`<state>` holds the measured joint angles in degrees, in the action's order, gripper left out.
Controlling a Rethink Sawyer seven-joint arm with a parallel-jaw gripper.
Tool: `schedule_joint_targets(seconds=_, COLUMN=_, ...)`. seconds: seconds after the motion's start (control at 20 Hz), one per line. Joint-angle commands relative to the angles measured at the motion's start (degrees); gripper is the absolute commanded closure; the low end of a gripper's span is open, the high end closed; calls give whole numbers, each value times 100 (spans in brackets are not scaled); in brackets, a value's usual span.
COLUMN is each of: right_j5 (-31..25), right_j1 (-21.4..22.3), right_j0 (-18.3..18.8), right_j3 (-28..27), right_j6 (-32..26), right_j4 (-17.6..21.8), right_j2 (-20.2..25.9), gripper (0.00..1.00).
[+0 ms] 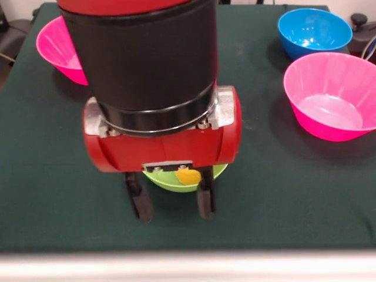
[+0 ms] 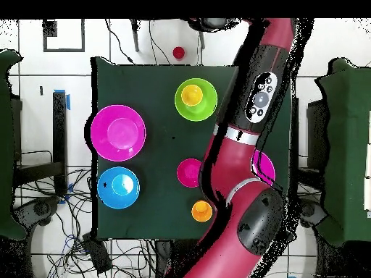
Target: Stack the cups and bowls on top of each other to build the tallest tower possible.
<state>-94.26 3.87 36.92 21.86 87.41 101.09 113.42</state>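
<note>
Jaws apart and empty, in front of the glossy lime-green plastic bowl (image 1: 176, 179) holding a yellow plastic cup (image 1: 188, 175): best descend centred.

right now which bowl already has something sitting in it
The lime-green bowl, with a yellow cup inside. The blue bowl and the fully visible hot-pink bowl hold nothing.

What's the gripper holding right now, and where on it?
Nothing. The gripper is open, its two black fingers spread with empty space between them, in front of the lime-green bowl that has the yellow cup in it.
</note>
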Motion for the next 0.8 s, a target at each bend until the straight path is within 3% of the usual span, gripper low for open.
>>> schedule_joint_targets(seconds=0.05, right_j5=-663, right_j1=-49, right_j0=-163, right_j3=26, right_j6=963, right_j4=-278, right_j2=-1515, gripper=0)
schedule_joint_targets(seconds=0.4, right_j5=-1185, right_j1=-13, right_j0=-193, right_j3=-65, right_j6=1151, right_j4=-791, right_j2=-1848, gripper=0)
schedule_joint_targets(seconds=0.6, right_j5=-1465, right_j1=-9, right_j0=-272, right_j3=-182, right_j6=1037, right_j4=-840, right_j2=-2039, gripper=0)
schedule_joint_targets(seconds=0.8, right_j5=-2134, right_j1=-92, right_j0=-327, right_j3=-269, right_j6=1117, right_j4=-992, right_j2=-2145, gripper=0)
